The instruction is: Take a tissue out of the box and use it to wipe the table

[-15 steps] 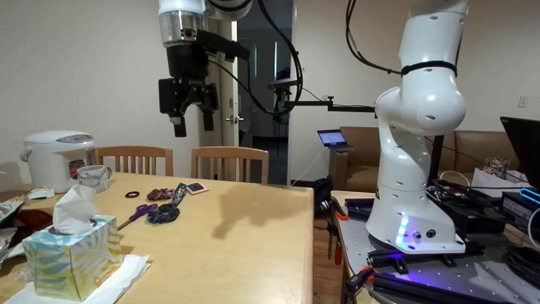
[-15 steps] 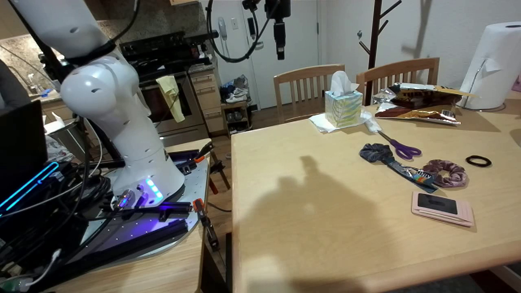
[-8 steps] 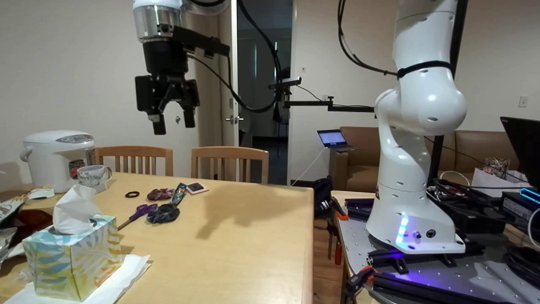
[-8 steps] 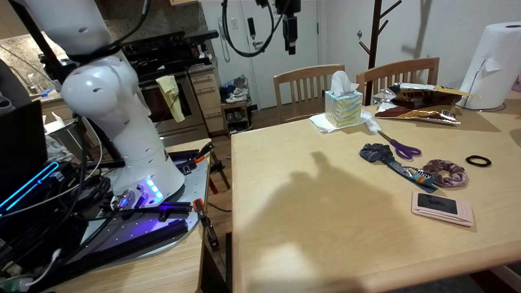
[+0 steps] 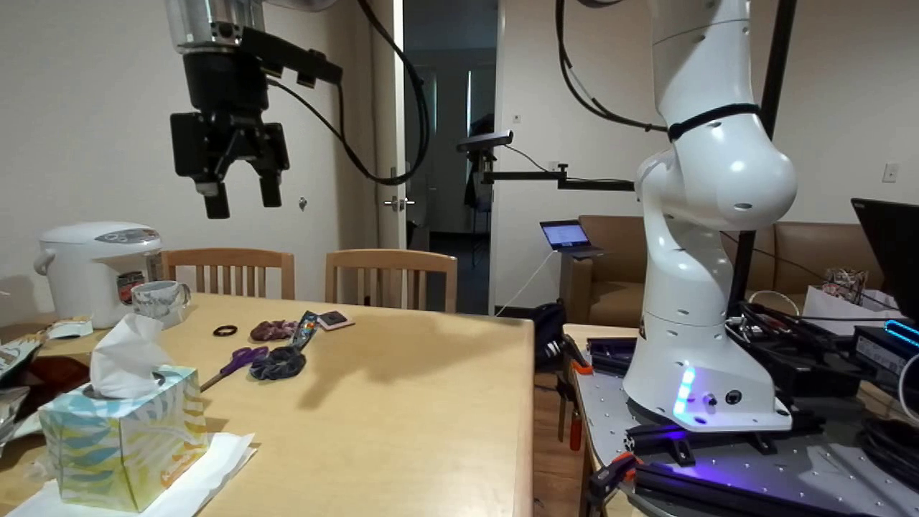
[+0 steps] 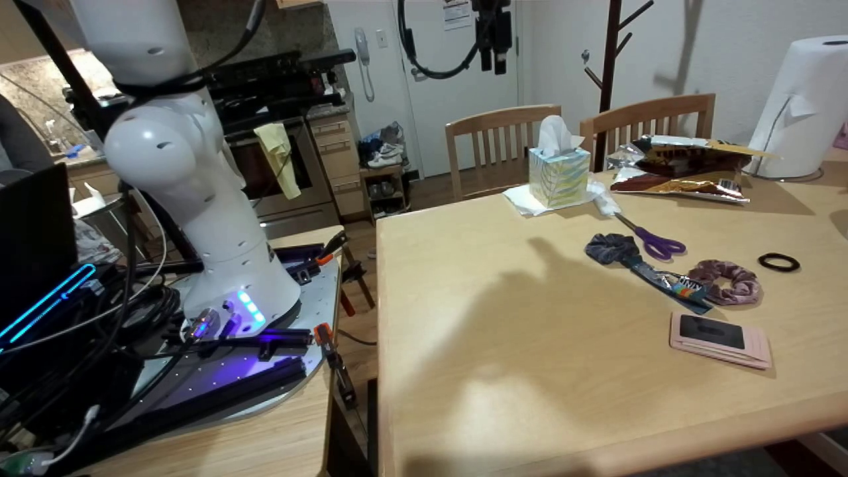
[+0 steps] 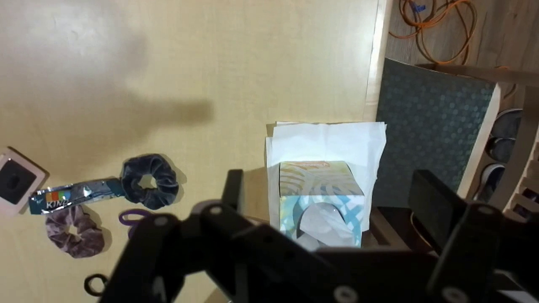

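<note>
Tan wood makes the broad top of the counter (image 5: 416,431). Black and angular, the gripper (image 5: 244,199) hangs well above it, its two fingers standing wide apart. Folded white paper (image 5: 219,463) lies flat at the counter's edge, and on it stands the box (image 5: 122,445), upright, leaf-patterned in teal and yellow. In the wrist view the box shows between the spread fingers, its top partly hidden by the gripper. Smallest, the tissue (image 5: 129,355) rises as a white tuft from the box's top, below the fingertips and apart from them.
</note>
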You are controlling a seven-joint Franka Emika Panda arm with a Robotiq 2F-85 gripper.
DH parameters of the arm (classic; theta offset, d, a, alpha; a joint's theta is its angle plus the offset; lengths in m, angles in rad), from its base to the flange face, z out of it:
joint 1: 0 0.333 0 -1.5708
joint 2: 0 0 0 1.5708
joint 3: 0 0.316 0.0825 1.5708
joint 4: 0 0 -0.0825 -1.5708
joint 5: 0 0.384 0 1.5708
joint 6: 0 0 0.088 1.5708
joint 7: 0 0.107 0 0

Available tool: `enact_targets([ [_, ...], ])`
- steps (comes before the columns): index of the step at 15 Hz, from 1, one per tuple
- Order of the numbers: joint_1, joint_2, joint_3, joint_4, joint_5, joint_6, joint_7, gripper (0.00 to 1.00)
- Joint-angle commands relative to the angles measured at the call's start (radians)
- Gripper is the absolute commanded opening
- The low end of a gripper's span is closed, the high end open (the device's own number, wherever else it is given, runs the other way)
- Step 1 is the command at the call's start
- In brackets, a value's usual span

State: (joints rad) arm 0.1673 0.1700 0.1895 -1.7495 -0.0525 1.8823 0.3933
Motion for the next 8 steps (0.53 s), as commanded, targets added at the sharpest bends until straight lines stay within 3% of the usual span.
enact_targets([
  [1, 0.016, 0.090, -0.027, 0.116, -0.021, -0.016, -0.063, 1.00],
  [8, 0.017, 0.268, -0.061, 0.295, 0.010, 0.016, -0.140, 1.00],
])
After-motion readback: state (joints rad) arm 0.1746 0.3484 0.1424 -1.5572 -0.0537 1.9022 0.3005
